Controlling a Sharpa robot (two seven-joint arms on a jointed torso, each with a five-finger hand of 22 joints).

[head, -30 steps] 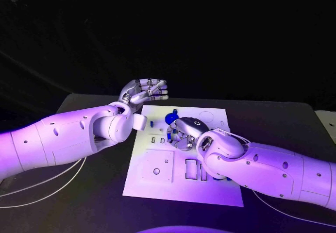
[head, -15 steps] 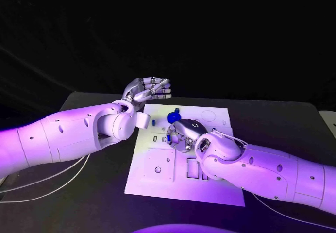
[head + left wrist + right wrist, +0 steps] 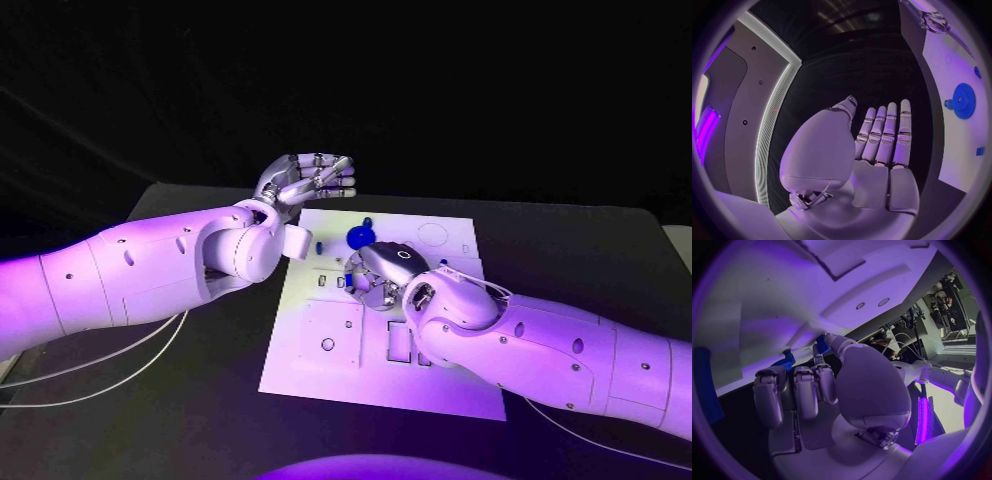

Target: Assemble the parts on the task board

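Standing beside the rig and taking the head view first: the task board lies flat in the middle of the black table. The left hand is raised off the board's far left corner, fingers loosely curled, nothing in it. The right hand is held low over the board's upper middle, knuckles toward the camera. A blue gear lies on the board just beyond that hand, and a smaller blue part sits beyond the gear.

Left wrist view: the left hand shows straight, close-set fingers, empty and released. The board's edge runs alongside, with the blue gear on it, apart from the hand.

Right wrist view: the right hand is held above the board's surface. Its fingers curl toward a blue piece at their tips; whether the piece is grasped or merely touched, I cannot tell.

Judgement: a seating step is in hand under the right hand. The next move calls for steady downward alignment before letting go.
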